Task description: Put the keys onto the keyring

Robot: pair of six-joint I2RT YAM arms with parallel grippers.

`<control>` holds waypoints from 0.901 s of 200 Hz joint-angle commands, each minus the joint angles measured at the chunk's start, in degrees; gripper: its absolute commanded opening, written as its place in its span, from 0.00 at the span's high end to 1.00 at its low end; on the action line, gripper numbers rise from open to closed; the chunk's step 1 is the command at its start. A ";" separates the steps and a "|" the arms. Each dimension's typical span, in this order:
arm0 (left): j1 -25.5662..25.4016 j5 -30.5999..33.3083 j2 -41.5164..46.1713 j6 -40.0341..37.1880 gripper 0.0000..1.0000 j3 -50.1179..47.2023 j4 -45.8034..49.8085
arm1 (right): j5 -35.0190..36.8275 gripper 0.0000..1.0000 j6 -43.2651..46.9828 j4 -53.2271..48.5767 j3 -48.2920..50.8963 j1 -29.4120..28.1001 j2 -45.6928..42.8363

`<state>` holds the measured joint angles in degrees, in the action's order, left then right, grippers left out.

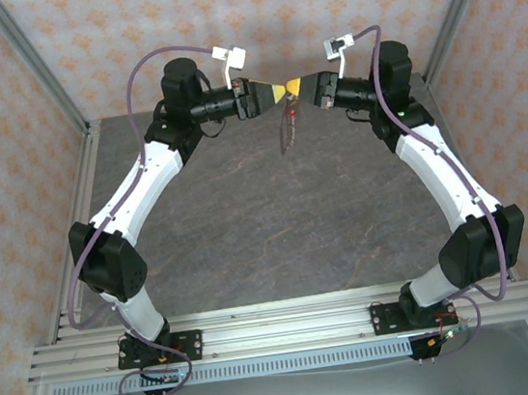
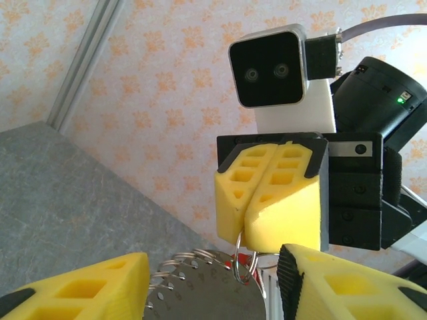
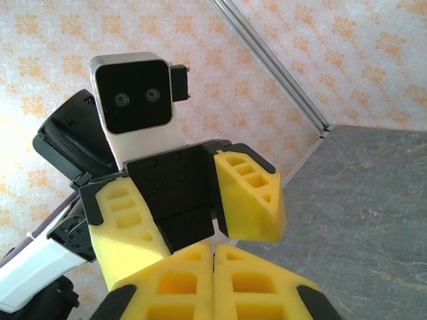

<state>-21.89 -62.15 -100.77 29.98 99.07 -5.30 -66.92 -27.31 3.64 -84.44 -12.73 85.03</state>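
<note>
**Holding the keyring aloft between two facing grippers**

1. Position of the work. Both arms are raised over the far part of the grey table (image 1: 230, 231), tips facing each other and almost meeting. The keyring (image 1: 286, 131) hangs in the air just below that meeting point, clear of the table.

2. Right gripper (image 2: 248, 230). Its yellow fingers are pressed together. In the left wrist view thin wire loops come out of the seam at the fingertips, and the ring's coil-fringed metal edge sits directly beneath. I judge this gripper to be pinching the keyring by its top.

3. Left gripper (image 1: 274, 91). Its fingers are about half open and hold nothing. In its own wrist view one finger lies on each side of the hanging ring, neither touching it.

4. Keys (image 1: 288, 108). From above I see only a small reddish spot near the top of the ring, just under the right fingertips. I cannot tell whether it is threaded on or merely beside the wire.

5. Governing relation. The ring's long axis runs downward from the right fingertips, slanting slightly toward the left arm's side. The left gripper is the free one and lies level with the ring's top, so any threading or steadying move would fall to it, closing across the ring's short axis.
</note>
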 commanded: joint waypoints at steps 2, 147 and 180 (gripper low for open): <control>0.27 -2.03 -0.13 2.49 0.46 -0.16 -4.70 | -0.94 1.00 -2.33 6.30 -0.15 0.08 0.22; -1.99 -2.26 -2.15 4.74 0.68 0.90 -8.15 | -0.86 1.00 -5.03 10.34 1.83 0.14 0.63; -2.19 -2.17 -1.72 4.74 0.88 0.16 -8.49 | -0.37 1.00 -4.99 10.36 2.04 0.11 0.69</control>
<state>-23.27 -63.20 -102.52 34.70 98.85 -11.44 -66.85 -31.90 9.96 -82.43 -12.53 86.11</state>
